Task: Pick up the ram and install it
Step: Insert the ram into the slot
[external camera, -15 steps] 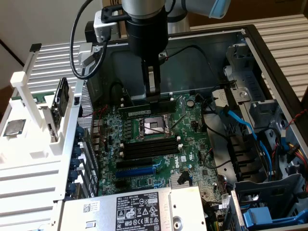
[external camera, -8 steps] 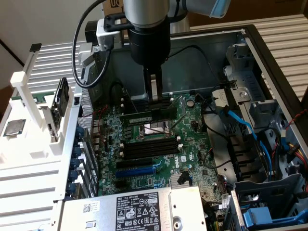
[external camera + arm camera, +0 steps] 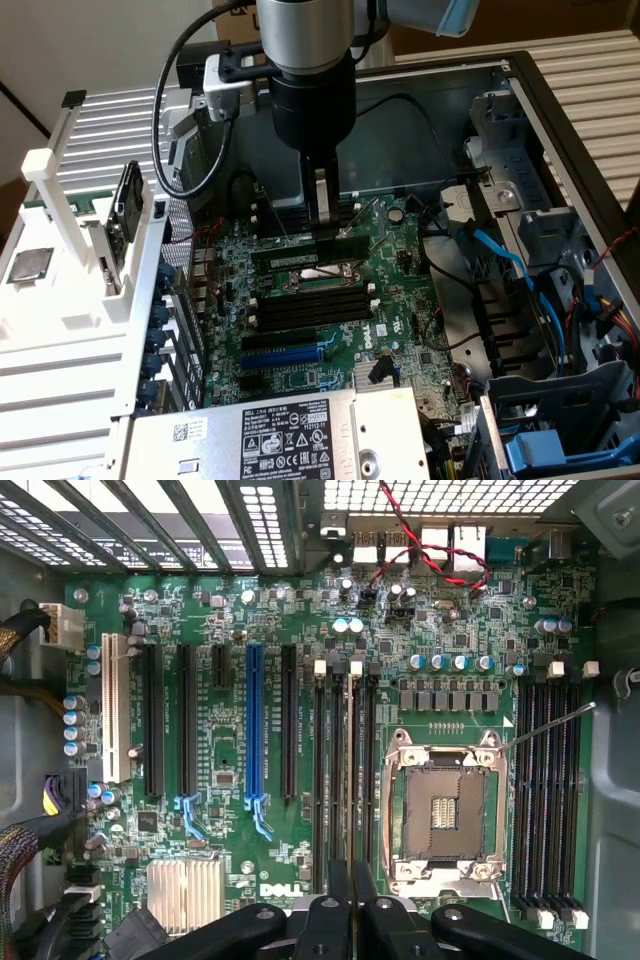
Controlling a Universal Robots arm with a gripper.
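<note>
The exterior view shows a grey robot arm [image 3: 305, 40] reaching straight down into an open computer case [image 3: 565, 110] that lies on its side. A white plastic rack [image 3: 60, 330] stands at the exterior view's left with a square silver chip [image 3: 30, 265] lying on it, and blue cables [image 3: 505, 260] run at the exterior view's right.

The gripper [image 3: 325, 240] hangs low over the green motherboard [image 3: 400, 300]. Its fingers are clamped on the ram [image 3: 290, 257], a narrow green stick that extends from the fingers toward the exterior view's left.

The wrist view looks down along the gripper [image 3: 348, 905] onto the board and shows detail the other view misses: an empty processor socket [image 3: 445, 815], a blue expansion slot [image 3: 255, 730] and a ribbed silver heat sink [image 3: 185, 890]. Here the ram [image 3: 348, 780] appears edge-on as a thin line between the two black fingers [image 3: 328, 915]. It runs lengthwise along a bank of black memory slots [image 3: 320, 780] just beside the socket. Whether it touches a slot cannot be told.
</note>
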